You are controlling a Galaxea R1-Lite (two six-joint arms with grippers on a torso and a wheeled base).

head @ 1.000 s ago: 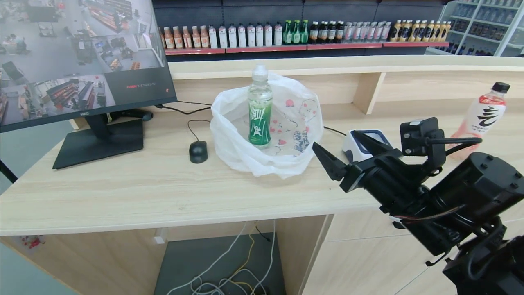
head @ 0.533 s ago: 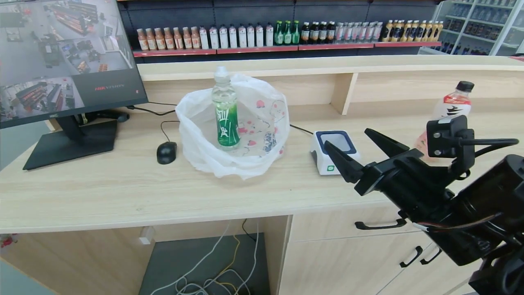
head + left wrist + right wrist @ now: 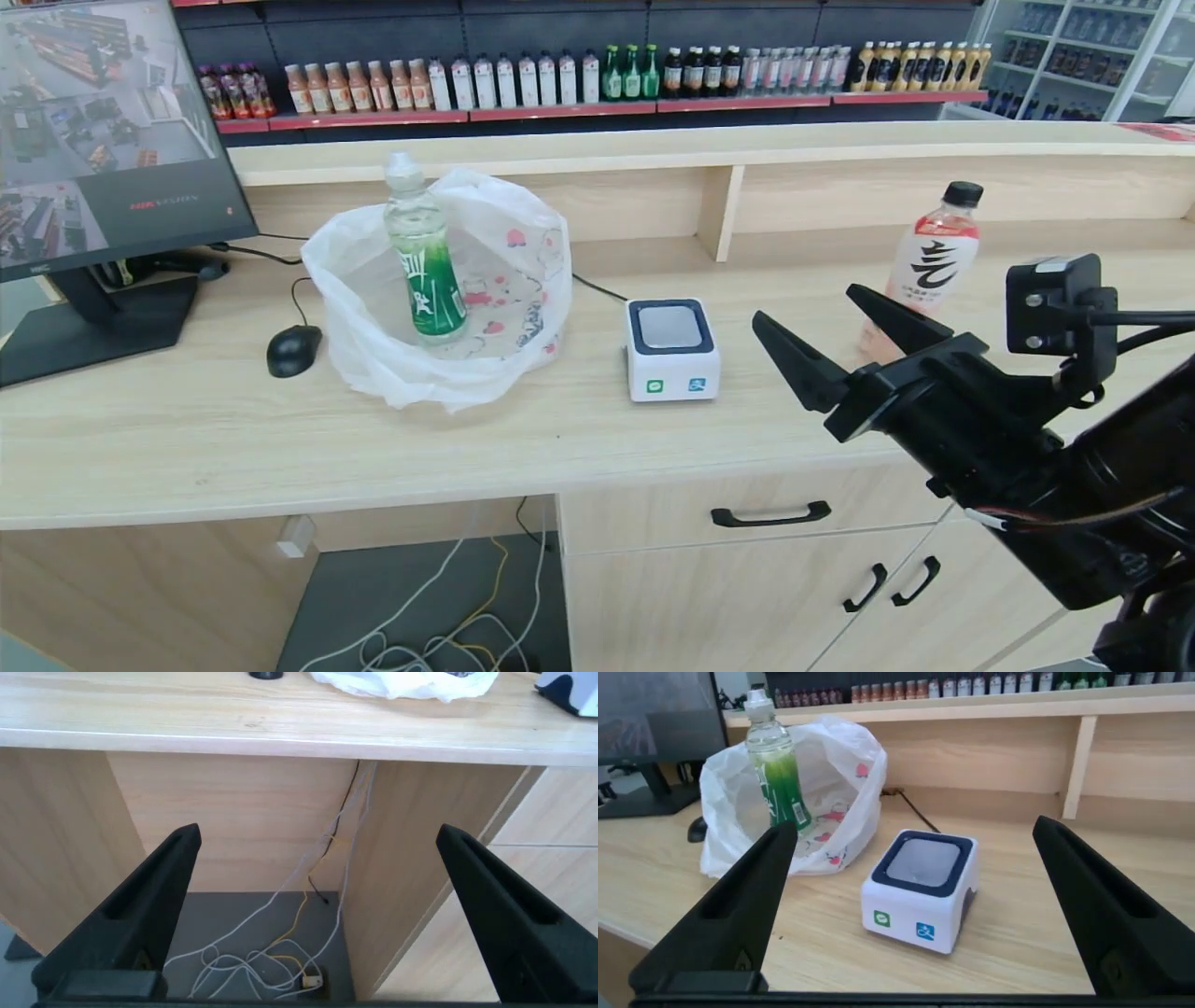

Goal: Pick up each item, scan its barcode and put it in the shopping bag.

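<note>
The left gripper (image 3: 318, 831) has its two fingers spread wide and holds nothing; it hangs a little higher than the counter (image 3: 187, 719) top, facing the open bay under it where loose cables (image 3: 280, 952) lie on the floor. The right gripper (image 3: 805, 306) is also spread wide and empty, touching nothing; it hovers above the counter's front edge, its tips pointing away from the robot.

On the counter there are two bottles, one shopping bag, one scanner, one mouse and one monitor. Far to the left of the right gripper stands the monitor (image 3: 103, 140), with the mouse (image 3: 292, 350) just beside its foot; next comes the white shopping bag (image 3: 523, 280), open at the top, with the green bottle (image 3: 425, 257) upright inside it; the scanner (image 3: 672, 350) sits between the bag and the right gripper, near the gripper's left finger, window up. In the right wrist view the scanner (image 3: 920, 891) shows between the spread fingers, with the bag (image 3: 840, 793) and green bottle (image 3: 780, 765) farther off. The pink bottle (image 3: 924, 261) stands upright beyond the right gripper and a little to its right; the gripper's right finger covers the bottle's base in the head view.

Below the gripper, the counter front has three black handles (image 3: 770, 515); a shelf of bottles (image 3: 597, 79) runs along the wall behind.
</note>
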